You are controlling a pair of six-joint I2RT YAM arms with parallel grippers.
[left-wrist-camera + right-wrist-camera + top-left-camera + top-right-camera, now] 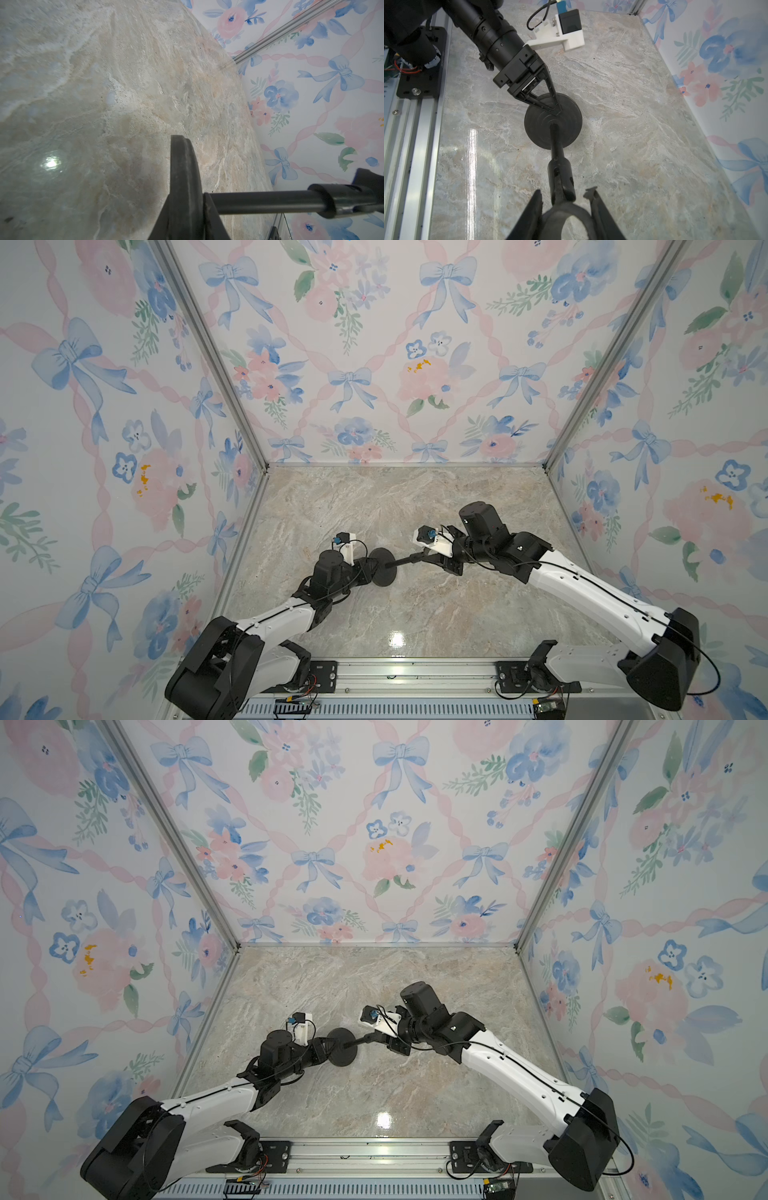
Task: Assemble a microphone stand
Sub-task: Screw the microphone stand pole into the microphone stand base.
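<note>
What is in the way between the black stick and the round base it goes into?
Nothing visible. The rod already meets the middle of the base, which the left hand pinches by its edge. The right hand sits around the clip end.

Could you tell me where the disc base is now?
In both top views the disc base is near mid-table, tipped on edge, its rim pinched by the left gripper, with the rod meeting its centre.
</note>
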